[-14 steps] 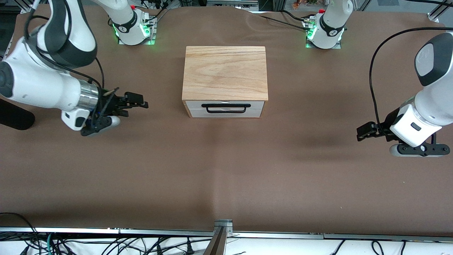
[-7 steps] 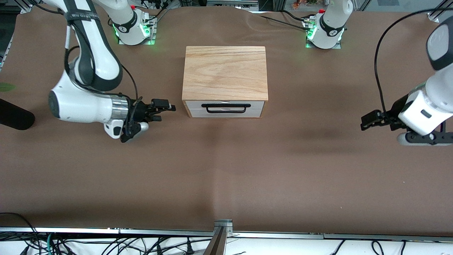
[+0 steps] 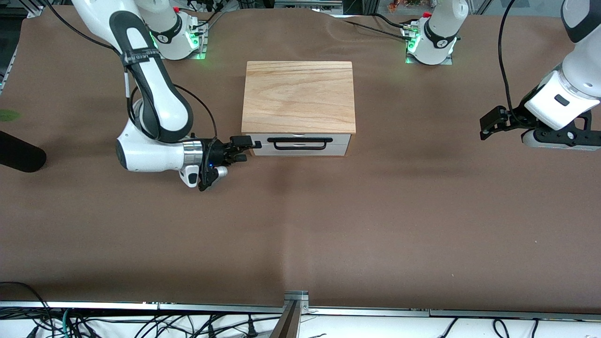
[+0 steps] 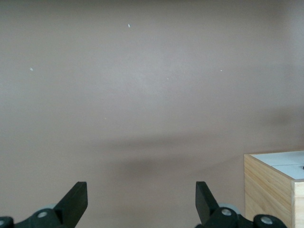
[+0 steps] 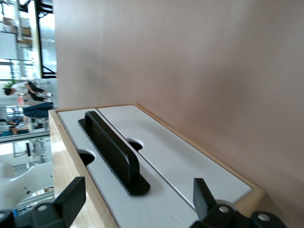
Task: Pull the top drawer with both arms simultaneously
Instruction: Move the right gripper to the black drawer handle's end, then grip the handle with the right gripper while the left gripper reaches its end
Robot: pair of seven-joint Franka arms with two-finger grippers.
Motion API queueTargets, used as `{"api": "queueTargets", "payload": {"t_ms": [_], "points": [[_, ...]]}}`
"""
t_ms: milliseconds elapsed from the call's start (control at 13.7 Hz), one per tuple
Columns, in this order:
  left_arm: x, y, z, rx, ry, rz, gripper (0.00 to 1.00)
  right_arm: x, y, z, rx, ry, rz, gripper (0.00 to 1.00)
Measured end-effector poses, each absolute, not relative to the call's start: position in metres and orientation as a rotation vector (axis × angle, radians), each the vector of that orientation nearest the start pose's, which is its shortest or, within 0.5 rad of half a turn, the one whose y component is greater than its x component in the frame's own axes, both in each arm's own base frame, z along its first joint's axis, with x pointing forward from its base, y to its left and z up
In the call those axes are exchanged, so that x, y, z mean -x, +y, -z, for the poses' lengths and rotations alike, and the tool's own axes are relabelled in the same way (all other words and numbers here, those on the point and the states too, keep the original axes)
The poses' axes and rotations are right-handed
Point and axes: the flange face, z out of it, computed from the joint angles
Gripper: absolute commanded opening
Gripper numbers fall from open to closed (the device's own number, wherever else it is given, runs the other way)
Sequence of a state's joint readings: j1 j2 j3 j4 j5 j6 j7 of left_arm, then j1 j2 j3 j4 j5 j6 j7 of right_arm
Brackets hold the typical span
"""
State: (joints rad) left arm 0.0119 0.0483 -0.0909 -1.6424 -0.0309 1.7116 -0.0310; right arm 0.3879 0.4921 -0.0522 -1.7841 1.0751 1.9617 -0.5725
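Note:
The top drawer (image 3: 263,139) has a white front and a black bar handle (image 3: 299,141). Its front sits flush in the oak cabinet (image 3: 298,94). My right gripper (image 3: 248,146) is open and empty, well above the table by the cabinet's front corner at the right arm's end. In the right wrist view the gripper (image 5: 137,204) points along the drawer front (image 5: 156,209), with the handle (image 5: 111,152) just ahead. My left gripper (image 3: 486,126) is open and empty near the left arm's end of the table, well apart from the cabinet. The left wrist view shows the open gripper (image 4: 141,209) and a cabinet corner (image 4: 273,185).
A second white drawer front (image 3: 300,151) lies under the top one. The arm bases (image 3: 176,35) (image 3: 432,40) stand at the table's edge nearest the robots. A dark round object (image 3: 19,157) lies at the right arm's end. Brown table (image 3: 300,225) spreads in front of the cabinet.
My right arm has swung toward the cabinet, bringing its gripper to the front corner. My left gripper has drifted toward the robots' edge of the table. The drawer has not moved.

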Motion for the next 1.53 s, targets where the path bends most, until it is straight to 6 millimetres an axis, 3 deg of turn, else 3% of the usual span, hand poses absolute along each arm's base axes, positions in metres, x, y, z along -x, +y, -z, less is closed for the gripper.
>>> {"api": "queueTargets", "payload": {"t_ms": [511,731,1096,1388,1534], "points": [[-0.582,-0.04,-0.543,3.185,0.066,-0.055,1.0,-0.576,0.298,-0.251,2.13,-0.253,-0.188,0.99],[-0.59,-0.055,-0.514,3.197,0.097,-0.133,1.0,-0.567,0.307,-0.24,2.09,-0.217,-0.205,0.91],[-0.61,-0.117,-0.437,3.516,0.04,-0.389,1.0,-0.547,0.314,-0.222,2.011,-0.181,-0.195,0.75],[-0.614,-0.197,-0.388,3.689,0.076,-0.515,1.0,-0.544,0.317,-0.219,1.993,-0.163,-0.194,0.64],[-0.611,-0.224,-0.36,3.773,0.194,-0.593,1.0,-0.541,0.318,-0.217,1.983,-0.163,-0.189,0.57]]}}
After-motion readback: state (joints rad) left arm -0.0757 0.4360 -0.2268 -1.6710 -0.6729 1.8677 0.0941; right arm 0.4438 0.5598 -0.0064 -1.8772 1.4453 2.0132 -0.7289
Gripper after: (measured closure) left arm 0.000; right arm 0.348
